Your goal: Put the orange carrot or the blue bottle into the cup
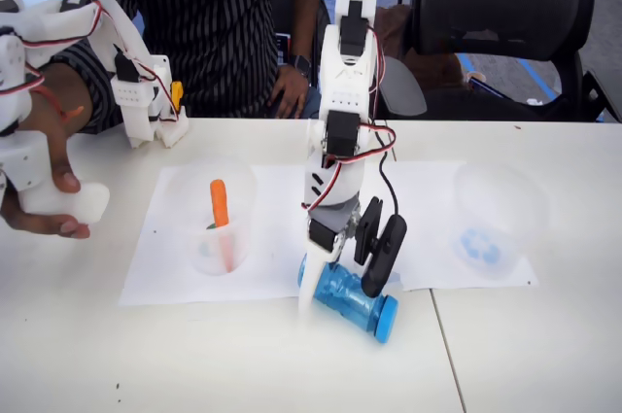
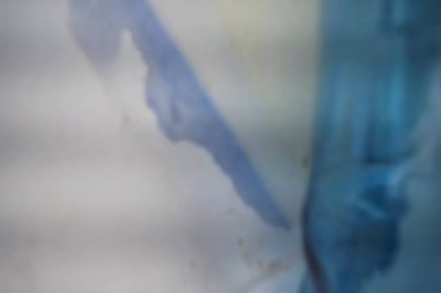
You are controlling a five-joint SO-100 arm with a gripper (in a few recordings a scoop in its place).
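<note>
The blue bottle (image 1: 355, 298) lies on its side on the white table (image 1: 243, 355), at the front edge of a sheet of white paper (image 1: 272, 228), with its solid blue cap (image 1: 387, 319) pointing to the right and toward the camera in the fixed view. The gripper (image 1: 342, 282) is down over the bottle: its white finger (image 1: 313, 287) stands against the bottle's left end and the black wrist camera is over the bottle's far side. Whether it is squeezing the bottle cannot be told. In the wrist view the bottle (image 2: 372, 134) is a blurred blue mass on the right.

Left of the bottle, on the same paper, a clear tumbler (image 1: 216, 228) stands upright with the orange carrot (image 1: 221, 211) standing inside it. Right of the bottle, on another sheet, is the cup (image 1: 491, 223), with a blue mark showing through its base. Behind the table sits a person in a striped shirt (image 1: 209, 15).
</note>
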